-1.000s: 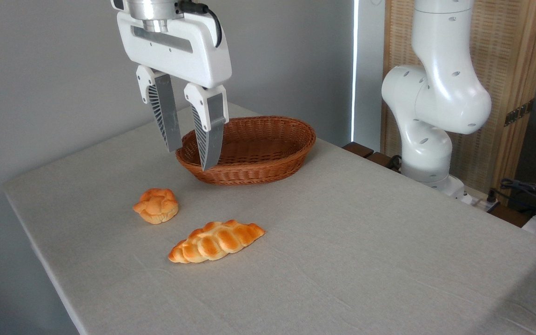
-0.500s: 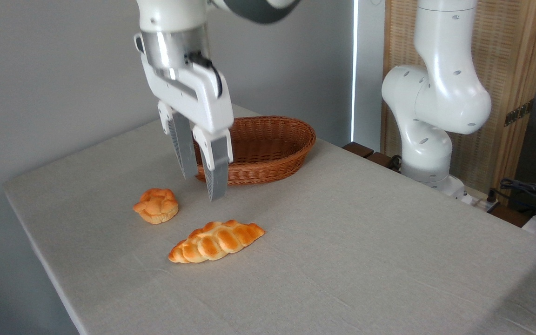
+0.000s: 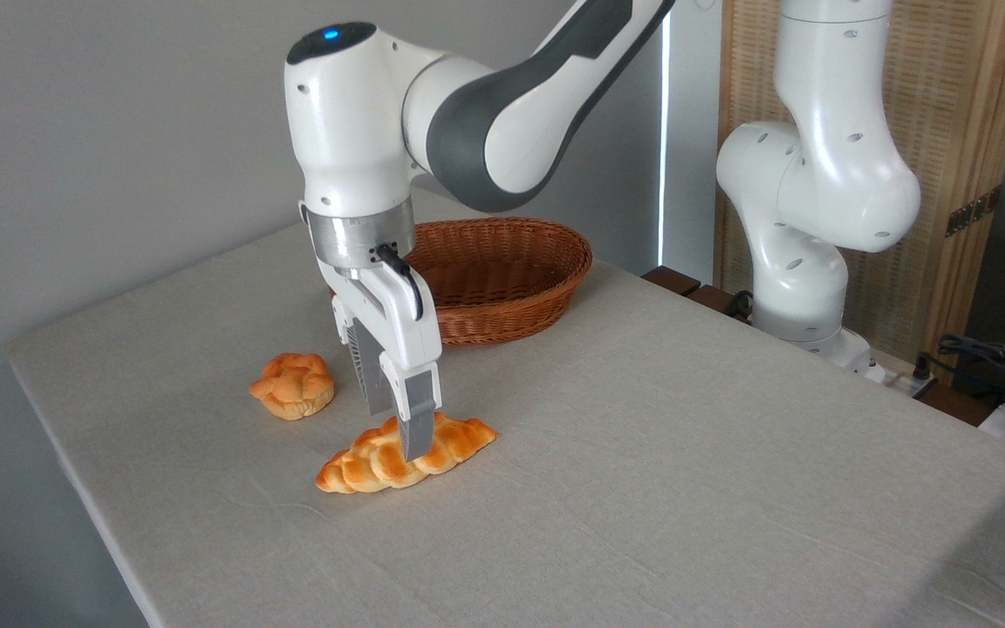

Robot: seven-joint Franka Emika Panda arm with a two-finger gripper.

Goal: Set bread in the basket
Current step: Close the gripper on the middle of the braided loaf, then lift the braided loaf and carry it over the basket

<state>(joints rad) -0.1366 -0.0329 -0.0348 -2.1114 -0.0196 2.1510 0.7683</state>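
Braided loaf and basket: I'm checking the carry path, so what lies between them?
Only bare tablecloth separates the loaf from the basket; the small bun sits off left.

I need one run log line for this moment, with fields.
stage: reaching to grasp | gripper: open, straddling bread | bread: on table | basket: empty | bun: untouched

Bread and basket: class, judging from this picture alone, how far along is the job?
Done: the gripper is down at the braided bread, fingers straddling its middle. In hand: reaching to grasp it; the loaf still lies on the table. Left: lift it and carry it to the empty basket.
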